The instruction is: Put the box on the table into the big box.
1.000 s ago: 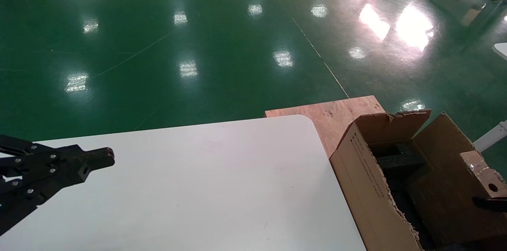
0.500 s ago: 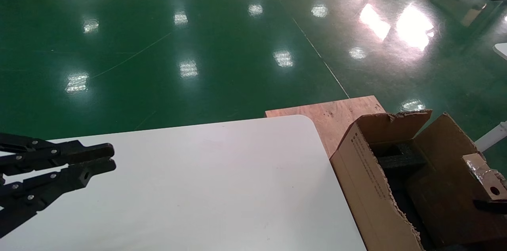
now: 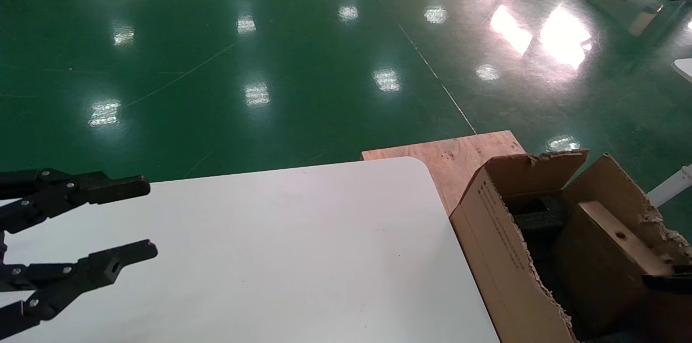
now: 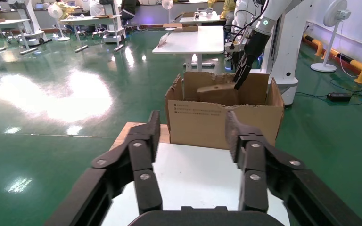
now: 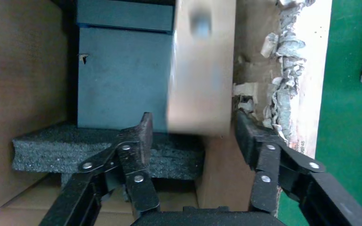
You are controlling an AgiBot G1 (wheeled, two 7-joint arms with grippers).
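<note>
Leaning inside the big box (image 3: 486, 224), the box (image 3: 611, 256) sits tilted, its narrow side face with the small round black hole turned up and one end pointing down into the carton. The right wrist view shows it blurred between the right gripper (image 5: 193, 132)'s fingers (image 5: 143, 134), which are spread wide and apart from its sides, so nothing is gripped. Black foam (image 5: 113, 146) lies on the floor of the big box below the fingers, and a dark block (image 5: 122, 75) stands against the foam farther in. The big box's wall nearest the right gripper has a ragged torn edge (image 5: 280, 70).

The big box stands just beside the rounded corner of the table (image 3: 297, 251), with small printed text running down the flap that faces the table. A plywood board (image 3: 454, 153) lies under the big box, partly under the table's corner. The left gripper (image 3: 146, 218) hangs over the far side of the table from the big box, its fingers (image 4: 143, 146) wide apart and holding nothing. Green glossy floor (image 3: 270, 61) lies beyond the table.
</note>
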